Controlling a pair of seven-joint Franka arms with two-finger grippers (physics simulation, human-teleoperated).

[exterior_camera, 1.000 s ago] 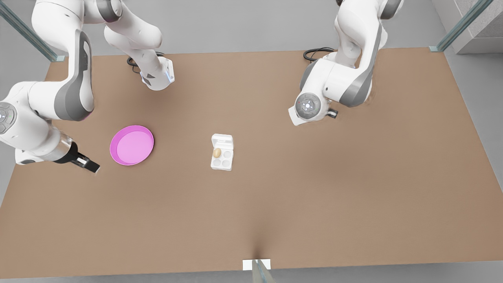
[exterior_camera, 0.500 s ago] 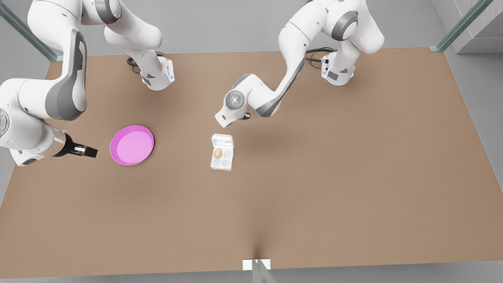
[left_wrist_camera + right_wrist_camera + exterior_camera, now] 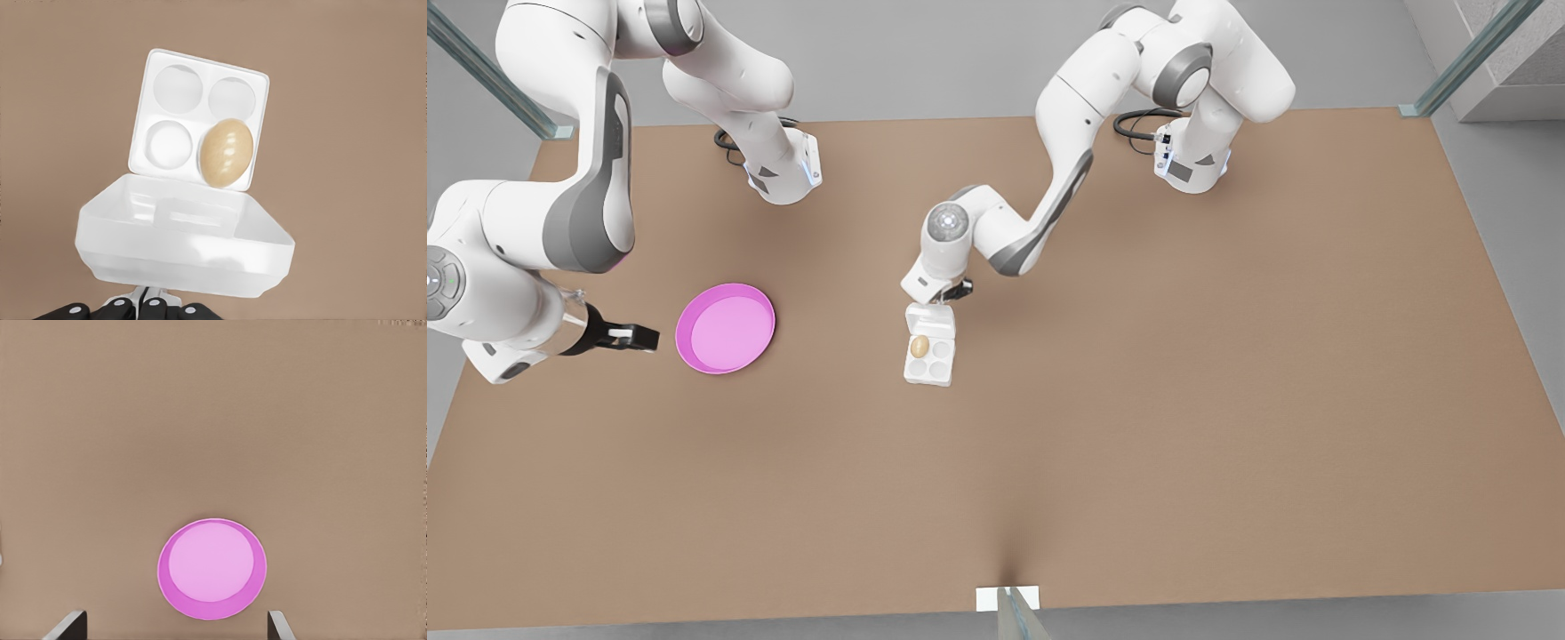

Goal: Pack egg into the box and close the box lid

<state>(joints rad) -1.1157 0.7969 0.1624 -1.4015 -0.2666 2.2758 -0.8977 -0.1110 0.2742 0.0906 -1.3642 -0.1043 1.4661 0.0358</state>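
The white box (image 3: 930, 371) sits mid-table with its box lid (image 3: 930, 320) folded back toward the far side. A tan egg (image 3: 919, 345) rests in one cup next to the hinge, and the other three cups hold nothing. My left gripper (image 3: 941, 298) hangs at the lid's far edge. In the left wrist view its fingertips (image 3: 151, 295) are together just behind the lid (image 3: 187, 233), with the egg (image 3: 225, 152) and box (image 3: 200, 65) beyond. My right gripper (image 3: 640, 338) is open, pointing down at the table, at the front view's left.
A round pink plate (image 3: 725, 327) lies between the right gripper and the box, with nothing on it. In the right wrist view the plate (image 3: 212, 568) lies just ahead of the spread fingers (image 3: 67, 628). Both arm bases stand at the table's far edge.
The left arm swung from just right of the front view's middle over to the box and came down at the lid's far edge. The right gripper drifted slightly toward the plate.
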